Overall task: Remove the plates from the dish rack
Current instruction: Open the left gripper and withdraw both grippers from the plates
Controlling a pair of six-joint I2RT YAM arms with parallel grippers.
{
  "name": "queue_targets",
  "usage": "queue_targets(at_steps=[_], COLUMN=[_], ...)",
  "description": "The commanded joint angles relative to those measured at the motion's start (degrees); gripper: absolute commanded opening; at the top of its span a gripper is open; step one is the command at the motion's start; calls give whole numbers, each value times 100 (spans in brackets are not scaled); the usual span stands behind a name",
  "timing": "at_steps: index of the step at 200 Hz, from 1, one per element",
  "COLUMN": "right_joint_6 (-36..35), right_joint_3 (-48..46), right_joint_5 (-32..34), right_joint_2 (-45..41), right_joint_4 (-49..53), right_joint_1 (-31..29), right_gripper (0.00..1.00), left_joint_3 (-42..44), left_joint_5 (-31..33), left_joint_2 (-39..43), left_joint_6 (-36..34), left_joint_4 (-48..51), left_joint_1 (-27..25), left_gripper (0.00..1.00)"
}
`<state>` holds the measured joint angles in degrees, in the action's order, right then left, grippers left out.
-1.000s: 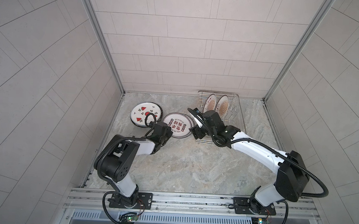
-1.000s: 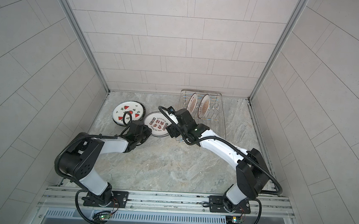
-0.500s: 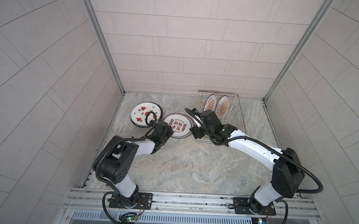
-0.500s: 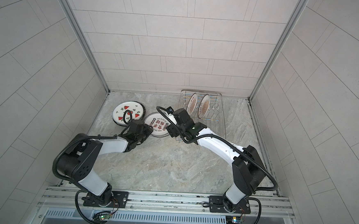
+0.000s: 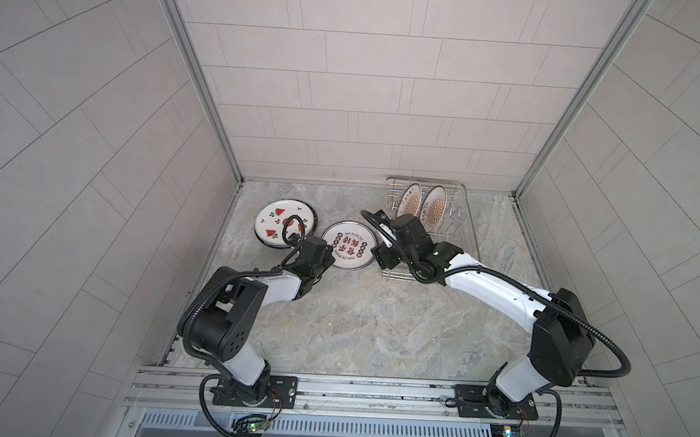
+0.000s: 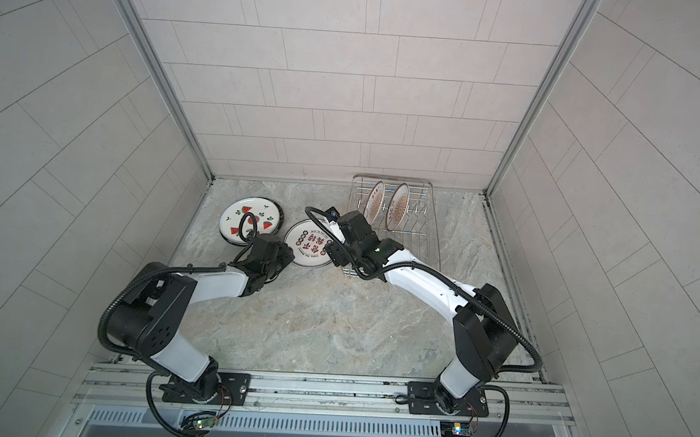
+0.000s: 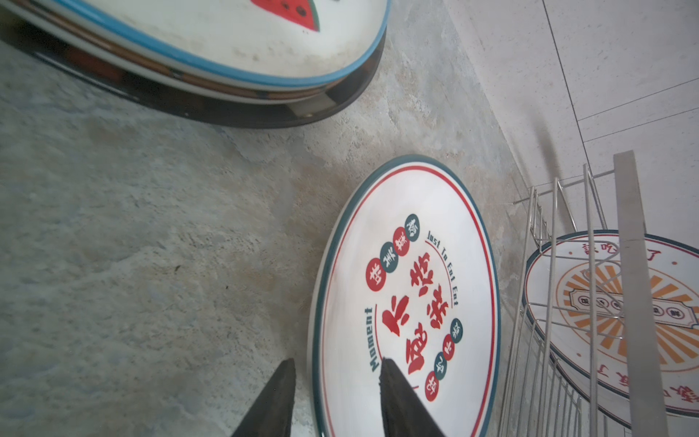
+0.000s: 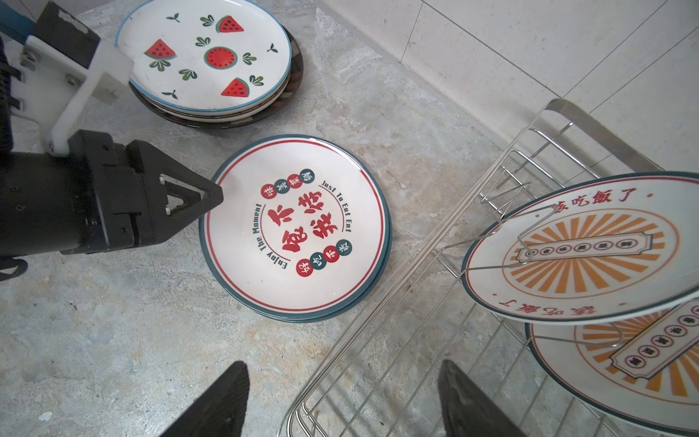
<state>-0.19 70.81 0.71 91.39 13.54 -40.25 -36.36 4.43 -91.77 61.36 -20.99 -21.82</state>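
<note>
Up at 1 o'clock on the bench [image 5: 376, 312] in both top views, the dish rack [image 5: 425, 181] runs long from 12 to 6. Two sunburst plates [image 5: 410, 198] stand on edge in it, faces turned toward roughly 8. The red-character plate [image 5: 349, 244] and watermelon plate [image 5: 279, 221] lie flat around 11.

Left wrist view: the left hand [image 7: 334, 363] is partly open, straddling the red-character plate's rim, not clamped on it. You can read "Just To Eat Eat" and "Moment".

Right wrist view: the right hand [image 8: 340, 369] is spread wide with nothing in it, over a corner of the rack. That plate also reads "Enjoy The Moment".
</note>
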Motion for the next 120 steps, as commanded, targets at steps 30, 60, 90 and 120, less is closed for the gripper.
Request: queue_targets(at_steps=[30, 60, 90, 120], right_joint_6=[29, 302, 816, 1087], right_joint_3=[-162, -395, -736, -1234], right_joint_5=[146, 457, 1287, 1702], right_joint_2=[-395, -705, -1157, -1667], right_joint_4=[-175, -478, -808, -1331], right_joint_1=[-36, -28, 15, 138], right_gripper=[80, 81, 84, 87], left_joint_3=[71, 251, 466, 621], left_joint_5=[450, 709, 999, 692], left_joint_2=[424, 901, 1626, 2390], left_joint_6=[-146, -231, -795, -1597], left_joint_4=[118, 249, 195, 76], left_joint_1=[-39, -41, -233, -419], left_gripper=[43, 64, 84, 91])
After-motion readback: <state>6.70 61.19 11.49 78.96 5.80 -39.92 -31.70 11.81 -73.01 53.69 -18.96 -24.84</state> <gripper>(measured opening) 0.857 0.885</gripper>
